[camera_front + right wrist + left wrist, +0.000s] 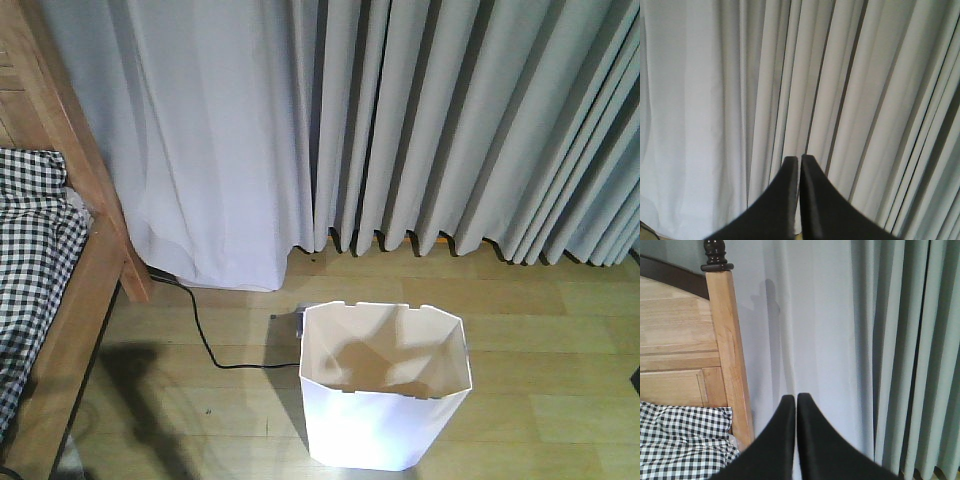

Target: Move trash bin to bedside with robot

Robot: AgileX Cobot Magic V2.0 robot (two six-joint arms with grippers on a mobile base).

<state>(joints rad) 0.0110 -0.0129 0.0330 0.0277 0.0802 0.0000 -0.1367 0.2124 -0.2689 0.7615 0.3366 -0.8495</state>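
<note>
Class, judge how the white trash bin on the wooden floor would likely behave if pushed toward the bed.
The trash bin looks thin-walled and empty, so it is probably light and may flex. It is tall, so a high push might tip it. The smooth floor should let it slide.

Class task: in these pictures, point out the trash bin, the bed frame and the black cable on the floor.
trash bin (385,425): front-facing view, on its white front wall.
bed frame (70,345): front-facing view, on the wooden side rail.
black cable (200,335): front-facing view, on the stretch running across the floor toward the bin.
</note>
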